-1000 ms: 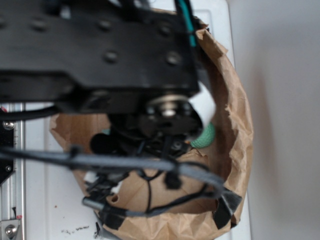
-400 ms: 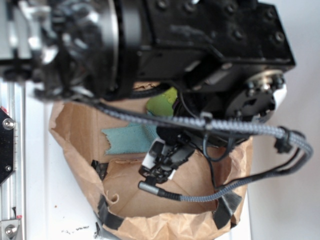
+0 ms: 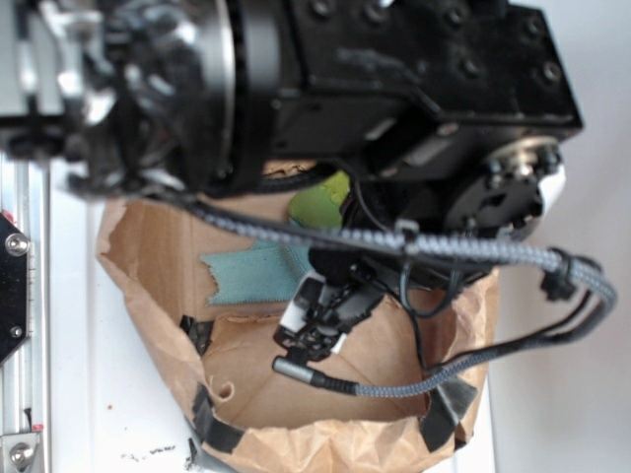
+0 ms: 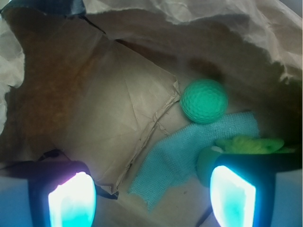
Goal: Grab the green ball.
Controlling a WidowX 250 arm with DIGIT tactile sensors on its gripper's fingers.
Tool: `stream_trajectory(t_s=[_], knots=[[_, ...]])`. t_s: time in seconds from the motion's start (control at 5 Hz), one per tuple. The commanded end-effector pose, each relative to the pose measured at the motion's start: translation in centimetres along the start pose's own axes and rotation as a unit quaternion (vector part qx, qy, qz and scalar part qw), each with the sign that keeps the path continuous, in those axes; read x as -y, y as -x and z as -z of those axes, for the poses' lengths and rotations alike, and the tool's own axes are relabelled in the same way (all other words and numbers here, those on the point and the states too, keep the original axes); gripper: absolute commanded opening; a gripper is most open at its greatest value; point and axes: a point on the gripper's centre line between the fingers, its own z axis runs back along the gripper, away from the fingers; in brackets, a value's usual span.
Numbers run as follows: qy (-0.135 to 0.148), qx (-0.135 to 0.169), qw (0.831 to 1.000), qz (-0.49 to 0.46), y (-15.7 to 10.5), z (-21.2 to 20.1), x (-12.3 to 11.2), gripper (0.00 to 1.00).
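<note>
The green ball (image 4: 204, 100), a sea-green dimpled sphere, rests on the brown paper floor of the bag in the wrist view, ahead of the gripper and right of centre. My gripper (image 4: 151, 198) is open, its two pale glowing fingers (image 4: 71, 201) wide apart with only paper and cloth between them. The ball lies well beyond the fingertips and touches neither. In the exterior view the gripper (image 3: 320, 315) hangs inside the bag under the black arm, and the ball is hidden by the arm.
A teal cloth strip (image 4: 189, 151) (image 3: 251, 274) lies just in front of the ball. A fuzzy lime-yellow toy (image 4: 248, 144) and a green rounded lump (image 4: 206, 163) sit by the right finger. Crumpled brown paper bag walls (image 3: 473, 296) ring everything.
Since a second ago the arm has swung so its wrist sits at the right and the gripper over the bag's middle; the ball is now covered. Nothing moved in the last half second.
</note>
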Motion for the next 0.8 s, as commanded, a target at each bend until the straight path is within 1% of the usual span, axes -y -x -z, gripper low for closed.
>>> stream_trajectory(t_s=[0.0, 0.2, 0.4, 0.6], knots=[[-0.032, 0.055, 0.998, 0.027, 0.0, 0.6, -0.9, 1.0], [-0.05, 0.114, 0.99, 0.068, 0.2, 2.0, -1.6, 1.0], [-0.078, 0.125, 0.984, 0.102, 0.4, 4.2, -1.6, 1.0], [-0.111, 0.119, 0.982, 0.1, -0.5, 5.7, -2.1, 1.0]])
